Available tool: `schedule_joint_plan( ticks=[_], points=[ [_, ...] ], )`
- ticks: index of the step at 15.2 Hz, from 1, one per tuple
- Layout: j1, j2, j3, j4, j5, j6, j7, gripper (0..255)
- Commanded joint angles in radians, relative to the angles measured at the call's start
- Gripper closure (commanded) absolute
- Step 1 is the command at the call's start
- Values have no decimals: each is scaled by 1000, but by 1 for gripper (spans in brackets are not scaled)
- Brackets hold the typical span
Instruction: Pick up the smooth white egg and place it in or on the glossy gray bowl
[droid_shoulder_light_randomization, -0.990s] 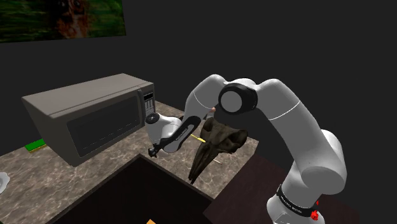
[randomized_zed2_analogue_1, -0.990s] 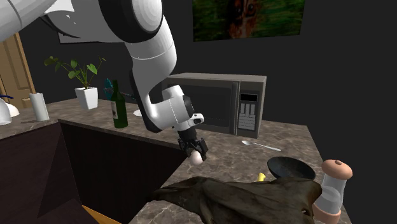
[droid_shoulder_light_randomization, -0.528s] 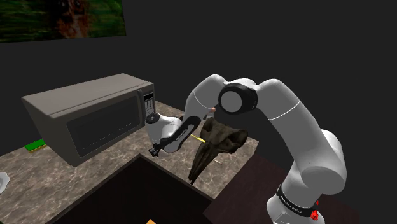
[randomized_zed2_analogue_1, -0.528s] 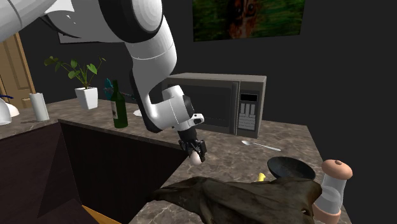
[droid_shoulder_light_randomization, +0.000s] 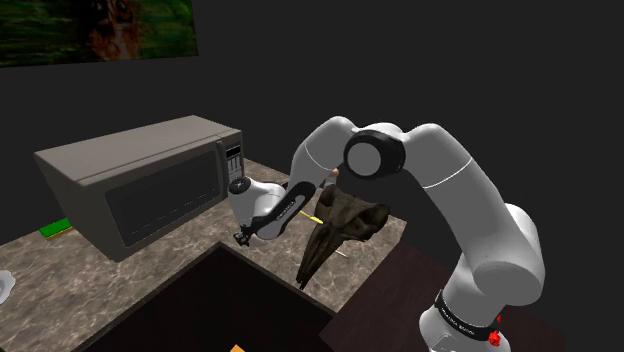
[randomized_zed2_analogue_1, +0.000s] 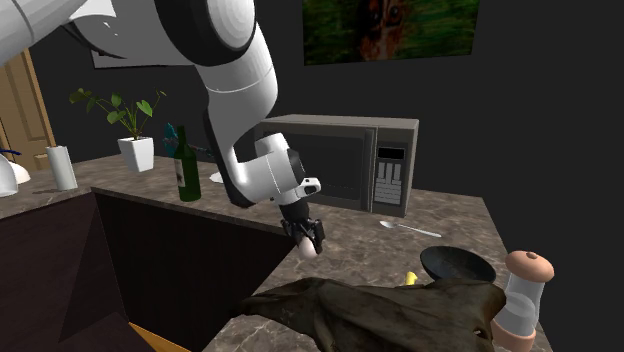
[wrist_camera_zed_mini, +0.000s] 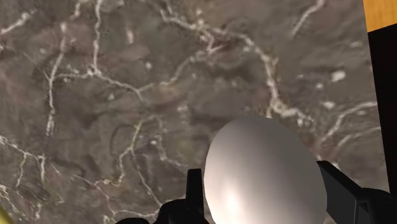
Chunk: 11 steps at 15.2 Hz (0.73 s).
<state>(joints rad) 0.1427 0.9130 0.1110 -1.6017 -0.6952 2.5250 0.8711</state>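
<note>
step: carry egg (wrist_camera_zed_mini: 264, 172) | fingers (wrist_camera_zed_mini: 347, 188) clasping egg over veined surface (wrist_camera_zed_mini: 95, 95) | dark bowl (randomized_zed2_analogue_1: 457, 264) at 4 o'clock of gripper (randomized_zed2_analogue_1: 311, 243), second exterior view | advice: firm squeeze, release low inside rim

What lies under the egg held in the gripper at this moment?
Dark marbled countertop lies below the egg, which the gripper clasps between its fingers. The patch straight beneath the egg is covered by it.

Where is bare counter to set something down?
Bare counter lies in front of the microwave, between the dark recess and the spoon. The tool, clasping the egg, hangs over it. Crowded by the cloth, bowl and grinder.
</note>
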Motion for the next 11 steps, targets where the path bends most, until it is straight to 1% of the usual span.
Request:
schedule_joint_plan(
  ticks=[1,11],
  points=[
    [-3,-19,5,-12,4,-7,-5,255],
    [-25,-131,37,-63,36,-66,-45,255]
  ],
)
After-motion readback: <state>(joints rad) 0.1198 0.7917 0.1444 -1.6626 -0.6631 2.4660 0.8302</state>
